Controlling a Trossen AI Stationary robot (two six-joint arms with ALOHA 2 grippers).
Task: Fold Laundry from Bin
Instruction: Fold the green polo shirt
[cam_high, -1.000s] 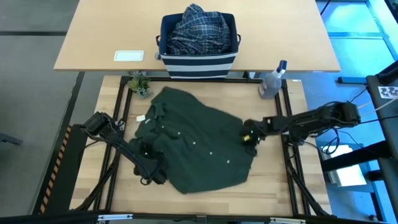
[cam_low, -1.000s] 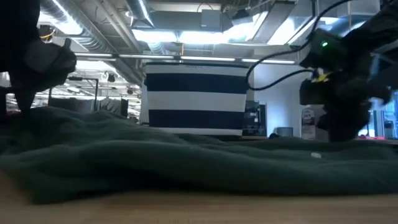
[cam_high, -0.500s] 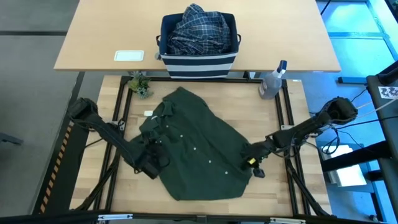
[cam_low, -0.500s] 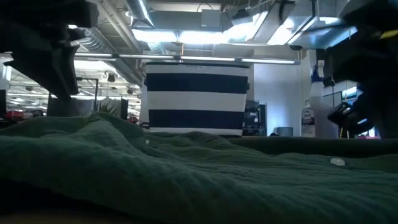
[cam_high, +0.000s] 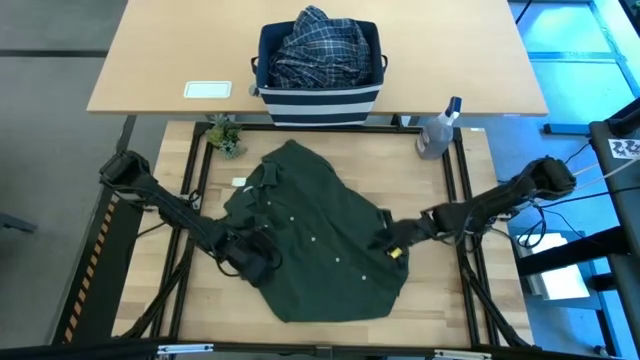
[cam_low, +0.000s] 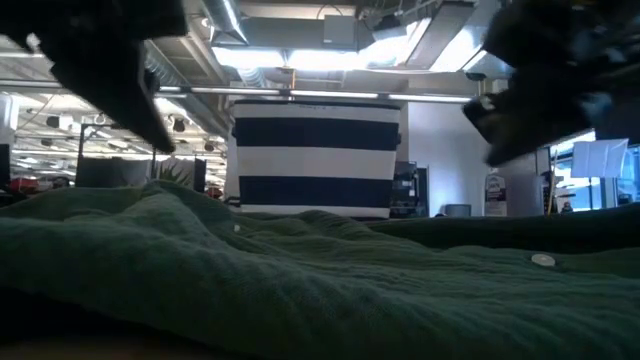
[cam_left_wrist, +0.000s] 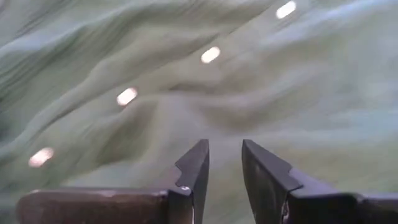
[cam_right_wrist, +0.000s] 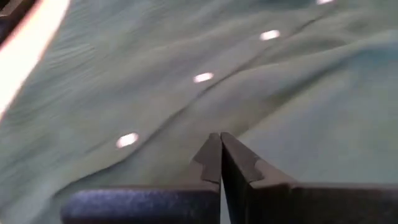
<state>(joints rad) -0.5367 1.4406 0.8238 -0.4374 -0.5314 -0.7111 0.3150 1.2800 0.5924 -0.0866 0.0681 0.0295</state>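
Observation:
A dark olive-green shirt (cam_high: 320, 240) lies spread on the wooden table, its row of white buttons up. My left gripper (cam_high: 258, 265) hangs over the shirt's left near edge. In the left wrist view it (cam_left_wrist: 225, 155) stands open by a narrow gap with nothing in it, above the cloth (cam_left_wrist: 249, 81). My right gripper (cam_high: 386, 245) hovers over the shirt's right edge. In the right wrist view it (cam_right_wrist: 221, 140) is shut on nothing. The striped bin (cam_high: 318, 95) stands on the far table with a blue-and-white plaid shirt (cam_high: 318, 45) heaped in it.
A clear spray bottle (cam_high: 437, 130) stands at the table's far right corner and a small plant (cam_high: 225, 135) at the far left. A white card (cam_high: 207, 90) lies left of the bin. Bare wood shows on both sides of the shirt.
The green shirt has slid toward the table's near edge, and its right part has drawn in. My right gripper went toward the near edge, then came back up and over the shirt's right edge. My left gripper has risen, turned and shifted a little to the right.

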